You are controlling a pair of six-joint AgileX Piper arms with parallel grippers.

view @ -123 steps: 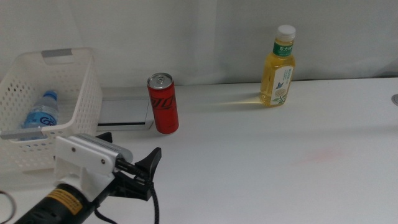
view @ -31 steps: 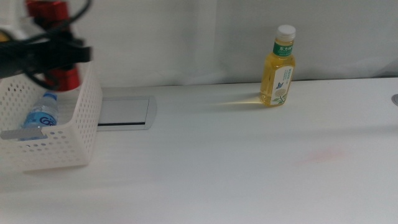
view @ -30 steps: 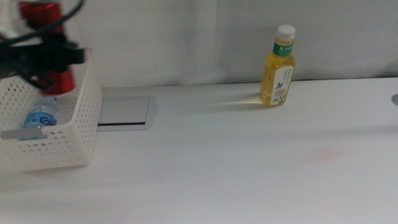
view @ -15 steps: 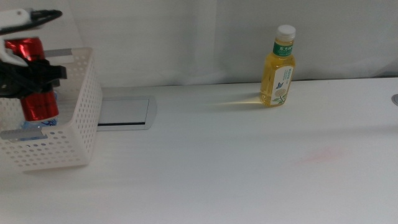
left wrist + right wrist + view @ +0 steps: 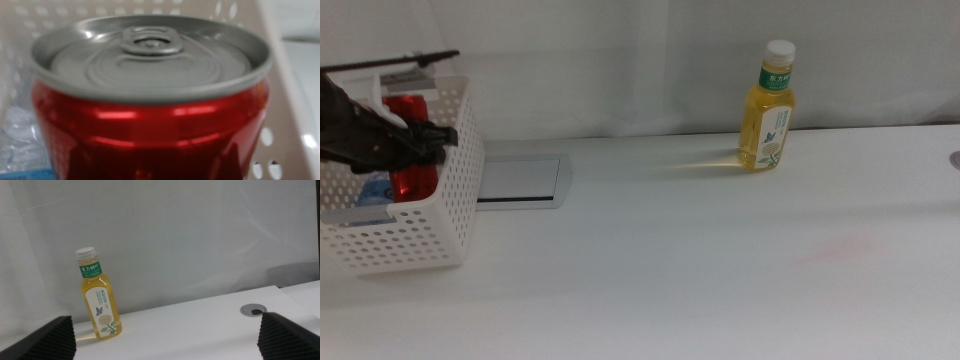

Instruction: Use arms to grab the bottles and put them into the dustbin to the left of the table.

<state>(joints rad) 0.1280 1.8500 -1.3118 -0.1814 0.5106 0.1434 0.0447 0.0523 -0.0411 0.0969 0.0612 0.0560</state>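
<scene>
Here the white table (image 5: pixel 700 260), a plain flat top filling the lower frame of the middle view, carries a white dustbin (image 5: pixel 420 235) at far left, its perforated plastic walls letting the contents show through. The left gripper (image 5: pixel 405 140) reaches in over the dustbin's rim from the left edge, dark and angular, and appears closed around the red can (image 5: pixel 150 120), held upright and low inside the dustbin, probably so it can be let go without toppling; the left wrist view is filled by the can's dull silver lid, pull tab and glossy red wall, though the jaws themselves do not show there. A patch of blue inside the dustbin, beside the can, is likely the water bottle (image 5: pixel 372 192). Upper right, the yellow-drink bottle (image 5: pixel 767 105) stands upright and untouched, clear plastic with a white cap. The right gripper (image 5: pixel 165 330) waits with jaws spread wide, facing that bottle.
</scene>
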